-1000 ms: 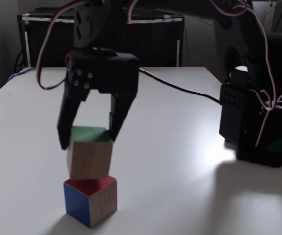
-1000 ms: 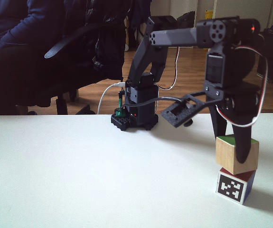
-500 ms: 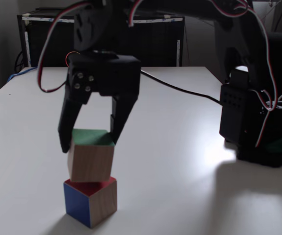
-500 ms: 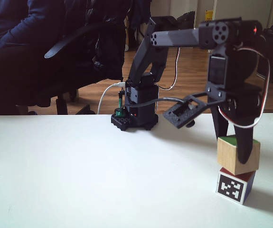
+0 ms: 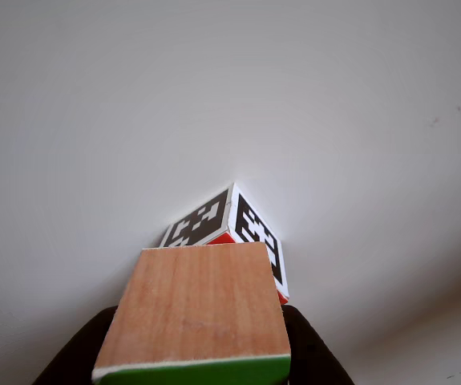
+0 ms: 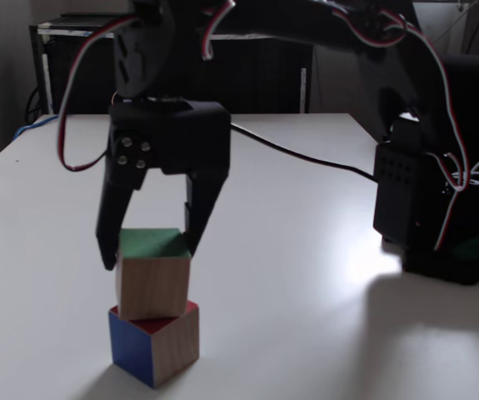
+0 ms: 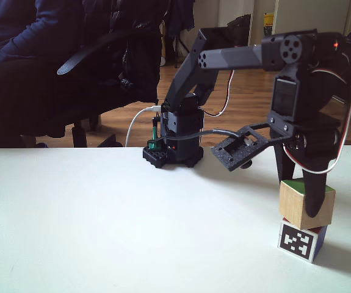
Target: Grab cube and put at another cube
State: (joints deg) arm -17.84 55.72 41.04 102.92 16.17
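No readable words, numbers or brand names anywhere. The only sign-like marks are the black-and-white pixel marker patterns on another cube [image 5: 228, 225]: in the other view, two patterned white faces meet at a corner just above the cube [image 5: 196, 309], and in a fixed view one marker faces the camera on another cube [image 7: 300, 241], directly beneath the cube [image 7: 303, 203].

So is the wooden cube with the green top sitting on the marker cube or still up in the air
Sitting on it. The wooden green-topped cube rests on the marker-patterned cube's red top, slightly offset, with the black end effector fingers flanking it.
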